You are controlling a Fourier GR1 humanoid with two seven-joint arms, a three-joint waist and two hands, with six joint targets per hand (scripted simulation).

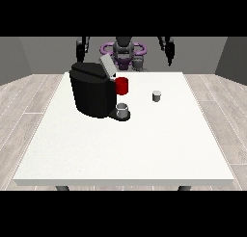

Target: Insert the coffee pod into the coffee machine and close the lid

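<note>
Right of coffee machine [91,94], apart from it: pod [156,96] upright on table [144,149]. Looks light, stiff, small; you pinch its sides. Lid [107,67] up. Both hands [169,50] [81,48] raised; finger state cannot tell.

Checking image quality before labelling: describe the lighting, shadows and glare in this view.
Front view: even, soft lighting; white table bright without glare; no visible shadow under the black coffee machine; coffee pod small yet distinct; both raised hands dark, fingers unreadable.
</note>
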